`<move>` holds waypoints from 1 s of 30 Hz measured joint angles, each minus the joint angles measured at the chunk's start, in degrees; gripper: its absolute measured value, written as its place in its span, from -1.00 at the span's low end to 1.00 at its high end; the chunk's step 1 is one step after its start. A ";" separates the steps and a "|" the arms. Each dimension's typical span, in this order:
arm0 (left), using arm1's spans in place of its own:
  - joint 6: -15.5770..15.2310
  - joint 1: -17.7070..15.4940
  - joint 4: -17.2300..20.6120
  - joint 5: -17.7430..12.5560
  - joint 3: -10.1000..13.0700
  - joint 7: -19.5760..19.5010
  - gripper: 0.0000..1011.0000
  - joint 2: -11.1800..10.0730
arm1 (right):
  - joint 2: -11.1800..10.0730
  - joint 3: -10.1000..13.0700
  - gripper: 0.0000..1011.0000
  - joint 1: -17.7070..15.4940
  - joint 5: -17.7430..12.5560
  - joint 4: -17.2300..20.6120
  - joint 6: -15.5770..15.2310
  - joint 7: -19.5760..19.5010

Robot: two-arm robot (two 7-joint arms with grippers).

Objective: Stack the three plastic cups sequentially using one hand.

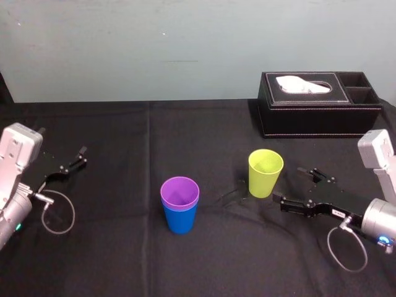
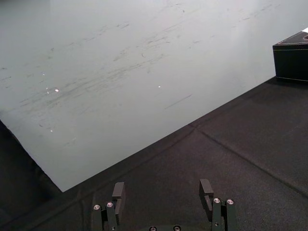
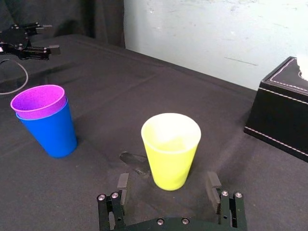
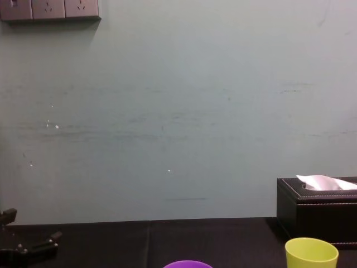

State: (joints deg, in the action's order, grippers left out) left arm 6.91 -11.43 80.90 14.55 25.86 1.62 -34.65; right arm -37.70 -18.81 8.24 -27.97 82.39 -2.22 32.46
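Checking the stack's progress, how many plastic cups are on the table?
3. The purple cup sits nested inside the blue cup at centre; the lime cup stands alone to their right, near the right end effector.

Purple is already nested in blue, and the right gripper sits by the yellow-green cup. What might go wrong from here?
1. The open right gripper is close beside the free-standing yellow-green cup; a finger may nudge or tip it before closing.
2. The purple cup in the blue cup stands unheld, with the left gripper parked at far left; an off-centre lowering could topple that stack.
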 joint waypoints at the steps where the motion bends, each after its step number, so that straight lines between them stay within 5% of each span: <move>1: 0.00 0.00 0.00 0.00 0.00 0.00 1.00 0.00 | 0.21 -0.19 0.98 0.31 0.10 -0.28 -0.08 0.08; 30: 0.00 0.00 0.00 0.00 0.00 0.00 1.00 0.00 | 4.00 -3.45 0.98 6.20 2.45 -4.67 -1.43 0.54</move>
State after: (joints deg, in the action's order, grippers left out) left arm 6.91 -11.43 80.90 14.55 25.86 1.62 -34.65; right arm -33.70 -22.27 14.44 -25.52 77.72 -3.66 33.00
